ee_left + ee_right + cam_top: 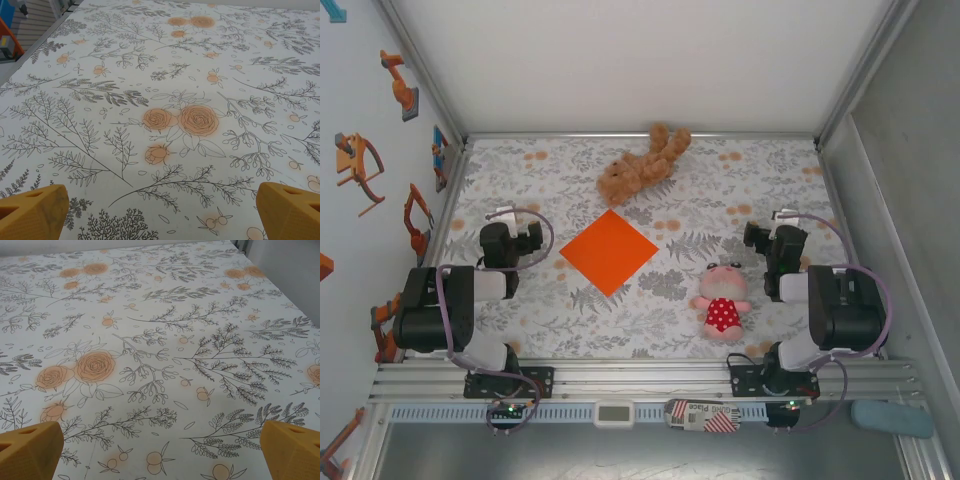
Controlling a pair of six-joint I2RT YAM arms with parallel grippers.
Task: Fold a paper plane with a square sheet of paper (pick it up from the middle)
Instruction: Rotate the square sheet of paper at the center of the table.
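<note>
End effectors first, two in count: left end effector (pixel 161 212) and right end effector (pixel 161 450), each spread to full width, gripping nothing, poised over bare flowered worktop (pixel 760 180) at either side.

Left of the right one and nearer the front: one pink doll in a red dress (pixel 722 300), lying flat.

Mid-worktop, between the two arms: one square sheet of paper (pixel 609 251), bright orange, flat, turned corner-on like a diamond. Well apart from the right end effector, its left corner close to the left one; near the doll, not touching it. No fold made yet.

Likely feather-light, thin and limp. Liable to slide on the cloth and to crumple or crease wrongly under a hard pinch. Lies flush, offering no raised edge to catch. Best taken at the middle, per the task: press down lightly with fingers apart, then close to bunch up a small ridge and lift by that. Probably steadier with the other end effector pinning a corner.

Farthest back: one brown plush bear (pixel 642 165), sprawled just beyond the sheet's far corner, seemingly not touching.
</note>
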